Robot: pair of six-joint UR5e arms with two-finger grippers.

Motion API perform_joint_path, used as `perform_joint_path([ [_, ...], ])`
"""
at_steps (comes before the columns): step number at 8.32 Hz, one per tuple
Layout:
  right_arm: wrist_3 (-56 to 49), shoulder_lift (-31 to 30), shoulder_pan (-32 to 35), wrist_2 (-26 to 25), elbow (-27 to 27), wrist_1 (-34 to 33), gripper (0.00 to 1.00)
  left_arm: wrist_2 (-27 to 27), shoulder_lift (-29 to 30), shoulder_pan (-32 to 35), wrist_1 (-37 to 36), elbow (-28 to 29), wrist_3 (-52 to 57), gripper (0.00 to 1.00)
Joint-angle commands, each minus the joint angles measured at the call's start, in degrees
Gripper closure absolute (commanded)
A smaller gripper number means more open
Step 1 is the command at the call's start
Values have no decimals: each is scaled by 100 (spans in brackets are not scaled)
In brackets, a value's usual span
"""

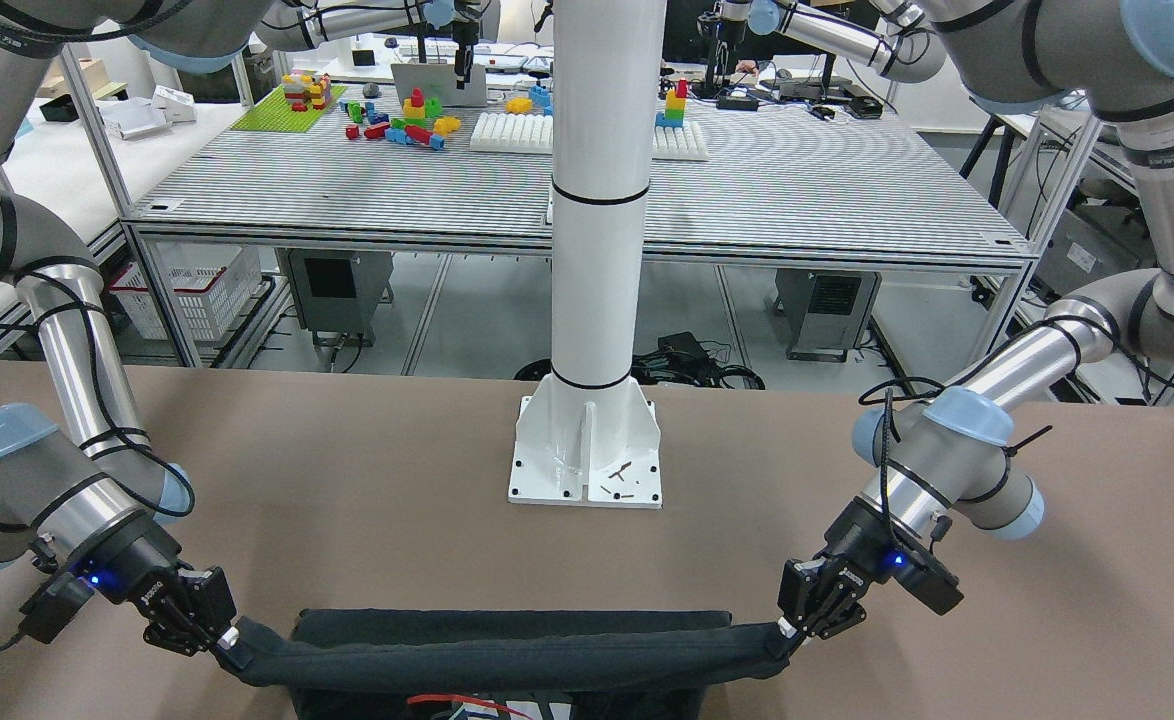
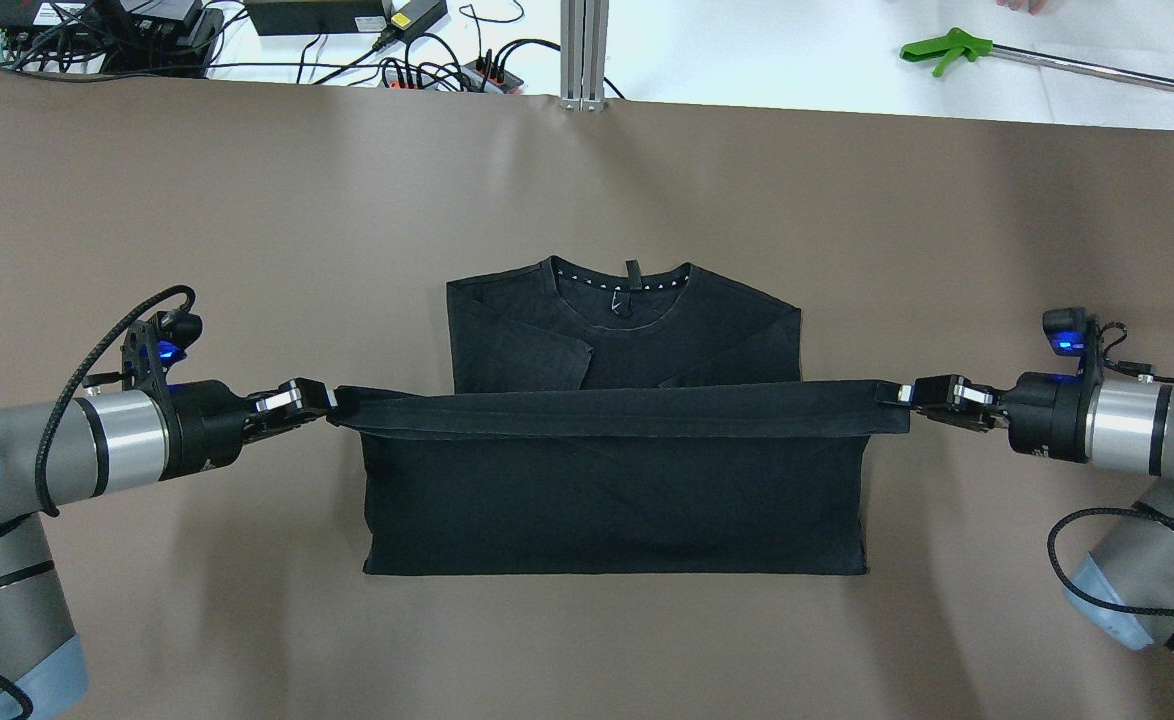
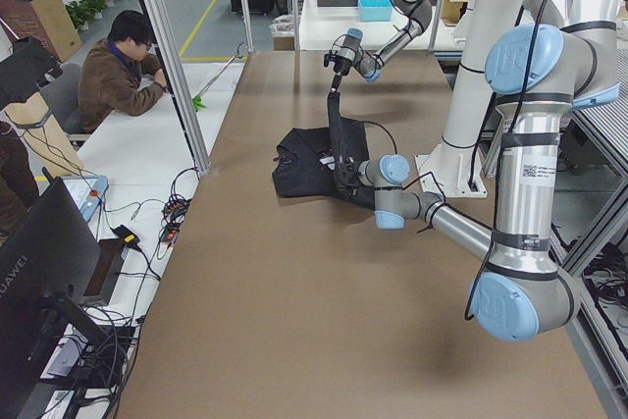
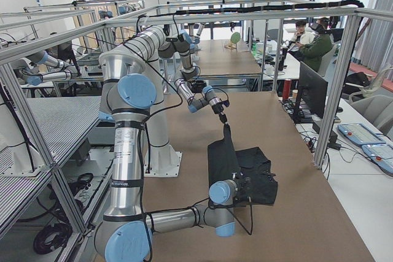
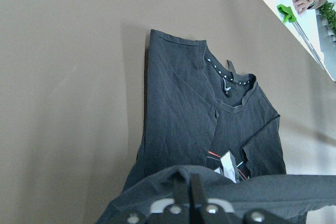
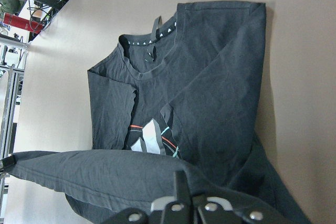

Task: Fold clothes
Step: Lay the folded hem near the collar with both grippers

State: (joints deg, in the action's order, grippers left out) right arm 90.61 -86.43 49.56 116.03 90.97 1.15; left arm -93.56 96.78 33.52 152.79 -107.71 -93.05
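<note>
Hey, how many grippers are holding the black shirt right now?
2. The left gripper pinches one end of the lifted hem of the black fabric T-shirt; the right gripper pinches the opposite end, with the cloth stretched between them.

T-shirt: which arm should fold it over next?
Neither alone: the left gripper and right gripper each pinch one hem corner of the black T-shirt, so both should probably carry it toward the collar.

Black T-shirt [image 2: 615, 480] on table, hem lifted taut (sleeves folded in).
</note>
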Motion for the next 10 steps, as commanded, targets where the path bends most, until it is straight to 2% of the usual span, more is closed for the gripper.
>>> perform_joint_path([
  [1,-8,152,255,-125,0,-369,100,48,269,85,-301,126,-37,100],
  [3,-8,354,370,-238,0,-843,100,442,585,85,-503,433,-46,100],
  [5,-140,582,318,-729,-79,-1264,100,636,946,172,-601,915,-29,100],
  [8,-166,1170,257,-1107,-1026,-1276,100,646,1447,287,-601,1610,-11,100],
  [10,-166,1216,151,-1310,-1160,-1284,100,707,1781,287,-601,2024,-20,100],
])
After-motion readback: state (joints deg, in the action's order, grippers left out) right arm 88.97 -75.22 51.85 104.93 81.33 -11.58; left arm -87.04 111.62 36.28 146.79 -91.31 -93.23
